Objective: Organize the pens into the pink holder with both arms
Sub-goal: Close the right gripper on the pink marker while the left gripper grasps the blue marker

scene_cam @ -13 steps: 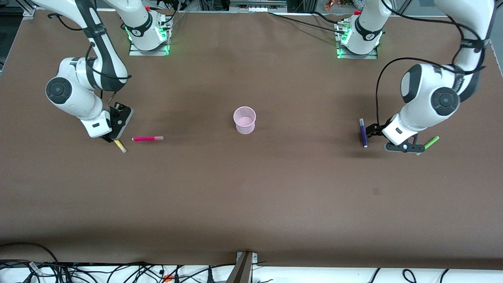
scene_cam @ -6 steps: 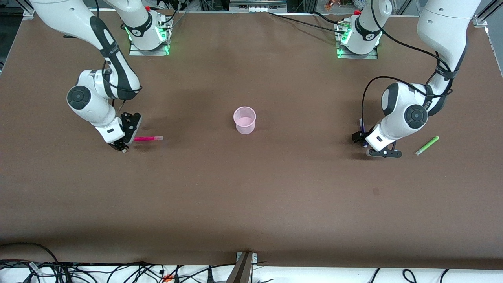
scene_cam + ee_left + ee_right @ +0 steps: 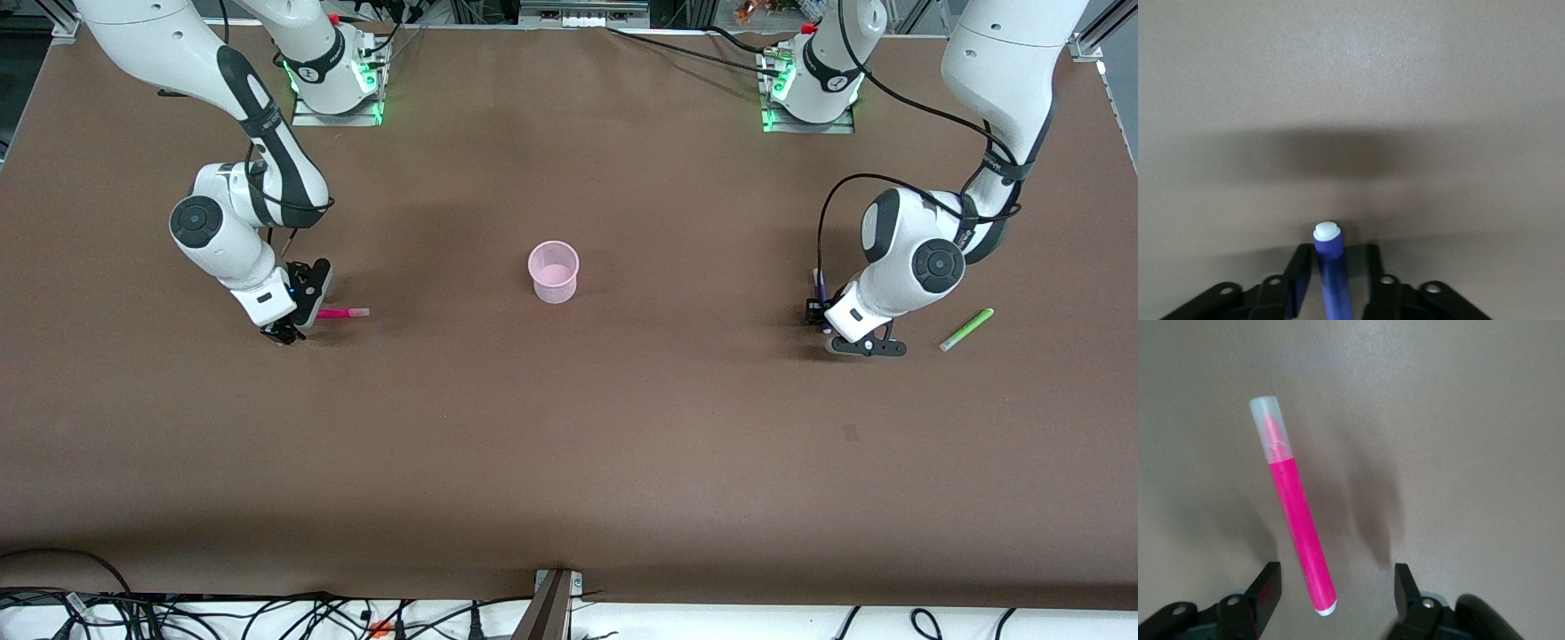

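The right gripper (image 3: 1335, 590) straddles the magenta pen's (image 3: 1295, 520) end with fingers wide, while the left gripper (image 3: 1335, 283) brackets the purple pen (image 3: 1331, 267), jaws not yet closed.

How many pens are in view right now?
3: the magenta pen inside the open right hand; the purple pen inside the open left hand; the green pen lying beside that hand. Another may be hidden under a hand.

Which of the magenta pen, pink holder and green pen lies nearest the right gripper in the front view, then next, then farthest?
From the right gripper:
1. Magenta pen, on the table right beside its open jaws.
2. Pink holder, mid-table.
3. Green pen, at the left arm's end.
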{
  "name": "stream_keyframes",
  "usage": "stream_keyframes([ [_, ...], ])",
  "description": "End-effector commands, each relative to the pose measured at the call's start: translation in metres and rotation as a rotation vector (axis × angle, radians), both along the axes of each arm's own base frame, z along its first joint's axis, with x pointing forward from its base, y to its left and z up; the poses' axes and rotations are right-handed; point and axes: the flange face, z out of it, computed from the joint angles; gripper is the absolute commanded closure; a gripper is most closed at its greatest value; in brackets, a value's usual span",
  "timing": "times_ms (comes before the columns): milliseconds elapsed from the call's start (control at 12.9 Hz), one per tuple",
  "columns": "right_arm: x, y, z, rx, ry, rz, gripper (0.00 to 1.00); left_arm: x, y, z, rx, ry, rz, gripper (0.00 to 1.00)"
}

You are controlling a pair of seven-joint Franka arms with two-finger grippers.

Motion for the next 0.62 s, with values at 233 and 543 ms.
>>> stream_keyframes([
  [233,-0.002,0.000,-0.001,0.002,-0.019,0.023,0.28,0.004,0.000,0.006,-0.001,-0.002,-0.031,1.00],
  [543,-0.002,0.001,-0.001,0.002,-0.019,0.027,0.48,0.019,-0.003,0.041,0.006,0.039,-0.049,1.00],
])
